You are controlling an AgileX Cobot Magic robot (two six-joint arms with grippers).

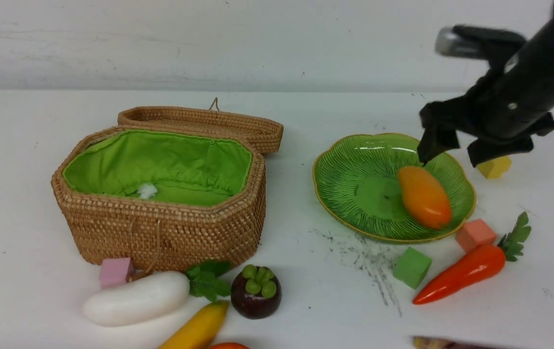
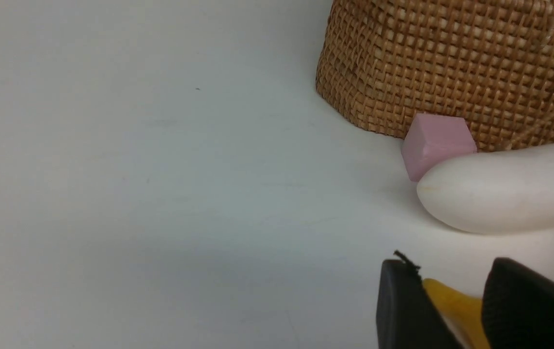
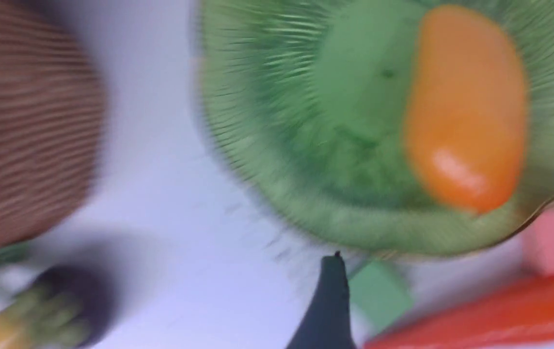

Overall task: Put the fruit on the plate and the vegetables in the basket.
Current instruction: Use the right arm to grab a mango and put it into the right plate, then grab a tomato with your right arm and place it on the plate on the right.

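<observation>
An orange-yellow mango [image 1: 424, 196] lies on the green plate [image 1: 354, 165], on its right half. My right gripper [image 1: 453, 157] hangs open high above the table with nothing between its fingers; the right wrist view shows the mango [image 3: 466, 106] and carrot [image 3: 475, 315] blurred. The carrot [image 1: 466, 271] lies right of the plate. Radish [image 1: 136, 298], mangosteen [image 1: 256, 293], banana [image 1: 197, 329] and a sliver of persimmon [image 1: 228, 345] lie in front of the open basket [image 1: 170, 232]. My left gripper [image 2: 451, 310] stands open, the banana's end [image 2: 451, 303] showing between its fingers.
Foam cubes lie about: pink [image 1: 115, 271] against the basket, green [image 1: 411, 266] and salmon [image 1: 474, 234] by the plate's front, yellow [image 1: 495, 167] to the right of it. The basket lid [image 1: 199, 121] lies open at the back. A dark purple object [image 1: 451, 343] pokes in at the front right.
</observation>
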